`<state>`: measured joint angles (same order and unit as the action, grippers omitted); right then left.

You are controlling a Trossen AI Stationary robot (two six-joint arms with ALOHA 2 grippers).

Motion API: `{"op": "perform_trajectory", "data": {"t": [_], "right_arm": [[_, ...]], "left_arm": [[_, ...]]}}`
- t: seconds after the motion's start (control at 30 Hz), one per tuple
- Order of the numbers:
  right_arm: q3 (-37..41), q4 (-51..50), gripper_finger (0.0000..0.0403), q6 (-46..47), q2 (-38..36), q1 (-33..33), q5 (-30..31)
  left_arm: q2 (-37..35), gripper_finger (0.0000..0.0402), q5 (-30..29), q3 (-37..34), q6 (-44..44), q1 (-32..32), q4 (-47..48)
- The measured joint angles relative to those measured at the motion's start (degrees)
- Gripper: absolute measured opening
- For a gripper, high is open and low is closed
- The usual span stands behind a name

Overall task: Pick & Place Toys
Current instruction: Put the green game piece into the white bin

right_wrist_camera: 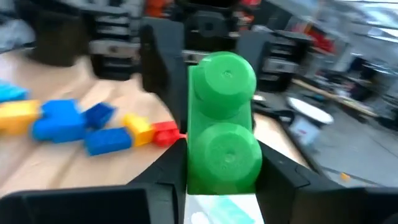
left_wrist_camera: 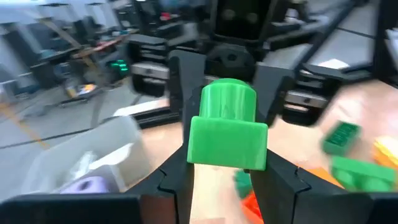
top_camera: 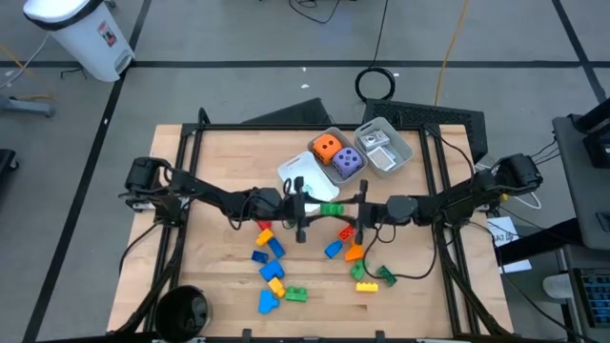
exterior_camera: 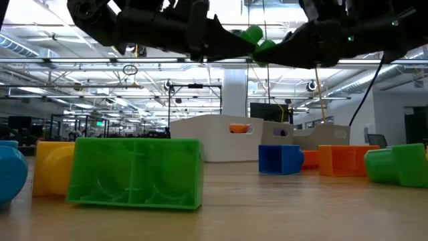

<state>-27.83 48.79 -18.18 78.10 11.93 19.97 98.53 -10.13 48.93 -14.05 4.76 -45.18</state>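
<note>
**Green brick gripped from both ends above mid-table**

Left gripper (top_camera: 303, 208) and right gripper (top_camera: 360, 211), nose to nose, each narrowed onto one end of the green brick (top_camera: 331, 209), lifted clear of the table (top_camera: 219, 162). Beneath and around: loose bricks (top_camera: 272, 272) in blue, yellow, red, orange. Beyond: orange die (top_camera: 326, 147) and purple die (top_camera: 347, 163) in a grey tray (top_camera: 291, 170).

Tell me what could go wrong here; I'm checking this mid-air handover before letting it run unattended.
1. Both grippers, left and right, meet at one green brick above the table; a mistimed release could drop it.
2. A dropped brick might land among the loose bricks below, or against the grey tray.
3. The fingers sit close together and may collide.
</note>
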Motion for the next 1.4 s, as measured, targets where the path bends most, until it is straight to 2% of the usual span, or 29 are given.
{"op": "perform_trajectory", "data": {"t": [0.1, 0.27, 0.5, 0.67, 0.83, 0.97, 1.13, 1.23, 1.4], "right_arm": [[-0.12, -3.04, 0.0145, 2.37, -2.30, 0.91, 7.40], [0.27, -14.42, 0.0193, 3.88, -9.13, 2.64, 11.29], [0.14, -28.51, 0.0229, 14.30, -20.53, 2.83, 11.22], [0.20, -41.19, 0.0233, 20.97, -27.18, 2.81, 4.89], [1.15, -49.20, 0.0234, 26.21, -27.93, 2.81, -0.97], [4.35, -49.43, 0.0233, 26.57, -26.84, 2.81, -5.70], [4.85, -47.52, 0.0231, 26.46, -26.87, 4.37, -11.08], [4.85, -45.26, 0.0228, 29.88, -26.88, 8.01, -11.08], [2.13, -48.32, 0.0227, 42.87, -25.15, 17.82, -11.06]], "left_arm": [[-2.74, 0.0131, -4.19, 0.13, 2.02, -0.17, 2.15], [-5.92, 0.0129, -12.71, 0.28, 6.65, -2.49, 10.85], [-6.32, 0.0129, -11.72, 0.15, 17.40, -7.78, 26.18], [-6.30, 0.0130, -8.68, 0.13, 24.13, -11.07, 36.91], [-5.84, 0.0171, -7.95, 0.12, 33.01, -13.48, 45.87], [-5.84, 0.0214, -8.18, 0.13, 37.35, -14.62, 44.89], [-5.84, 0.0247, -7.81, 0.13, 36.98, -14.70, 42.13], [-5.84, 0.0259, -7.94, 0.13, 36.98, -14.45, 41.43], [-5.84, 0.0268, -7.84, 0.13, 36.86, -14.32, 41.56]]}}
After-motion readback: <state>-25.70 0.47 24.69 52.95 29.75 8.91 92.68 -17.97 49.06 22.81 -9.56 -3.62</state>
